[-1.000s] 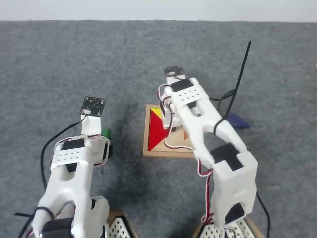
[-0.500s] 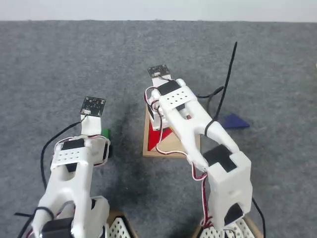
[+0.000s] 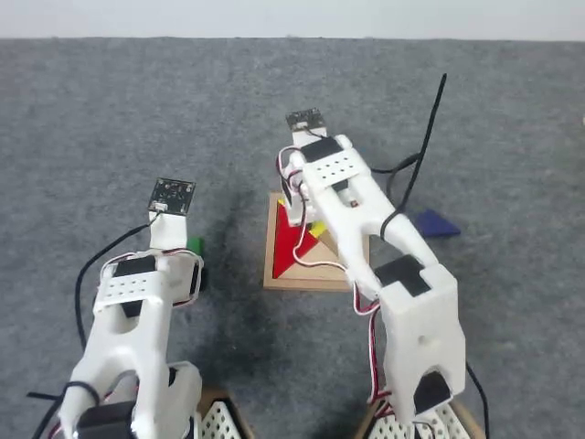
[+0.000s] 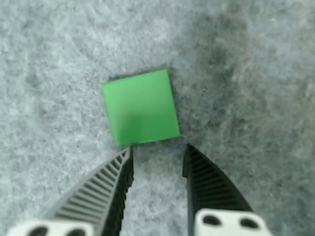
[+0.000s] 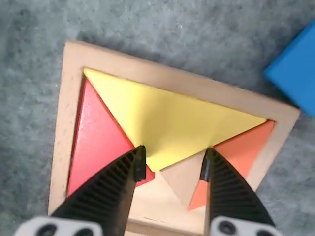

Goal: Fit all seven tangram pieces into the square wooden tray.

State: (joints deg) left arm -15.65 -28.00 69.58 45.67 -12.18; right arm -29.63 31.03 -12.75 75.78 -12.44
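- Square wooden tray (image 5: 69, 123), pale raised rim, flat on fuzzy grey mat (image 3: 137, 110).
- Holds a large smooth yellow triangle (image 5: 167, 123) along one rim, flanked by a red triangle (image 5: 96, 142) and an orange parallelogram; a small brown triangle and bare wood between.
- Right gripper (image 5: 173, 160) above the tray, ribbed black jaws moderately apart, straddling the yellow tip; its arm covers part of the tray from above.
- Blue piece (image 5: 295, 69) off the tray, near one corner.
- Flat green square (image 4: 140, 107) well apart from the tray; left gripper (image 4: 157, 156) just short of it, jaws narrowly apart, gripping nothing.
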